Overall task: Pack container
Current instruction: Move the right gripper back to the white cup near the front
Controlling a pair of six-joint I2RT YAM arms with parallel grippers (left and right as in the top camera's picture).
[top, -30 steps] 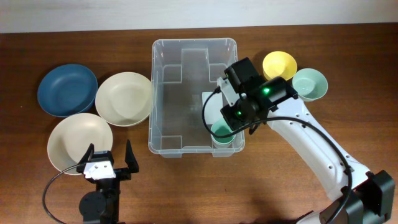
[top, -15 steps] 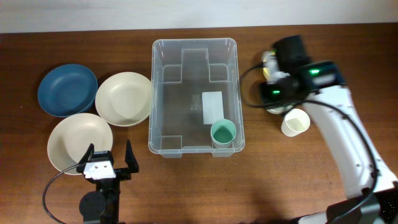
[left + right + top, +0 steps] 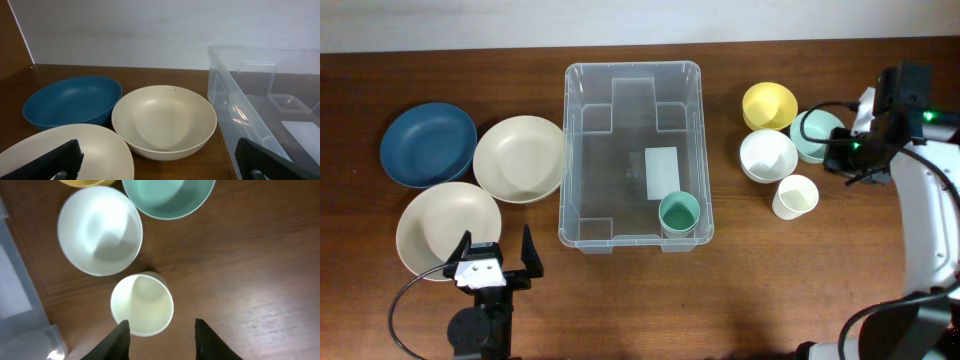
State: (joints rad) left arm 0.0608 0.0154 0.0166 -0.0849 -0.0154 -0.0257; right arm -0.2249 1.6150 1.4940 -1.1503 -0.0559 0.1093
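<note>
Overhead, the container (image 3: 632, 68) is sitting mid-frame with one green cup (image 3: 679, 213) already in its lower right corner, so packing is looking barely begun. At the frame's right edge the right tool (image 3: 161, 341) is hovering partly open and empty above the cream cup (image 3: 142, 305) (likely the next pick), needing a descent astride its rim. The left tool (image 3: 494, 248) is waiting wide open, empty, at lower left.

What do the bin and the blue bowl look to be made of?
Container: clear glossy plastic, likely; the table and its white label show through, walls glint. Blue bowl: opaque, matte, probably plastic or fibre composite; even colour, soft highlights. Glazed ceramic looks unlikely.
</note>
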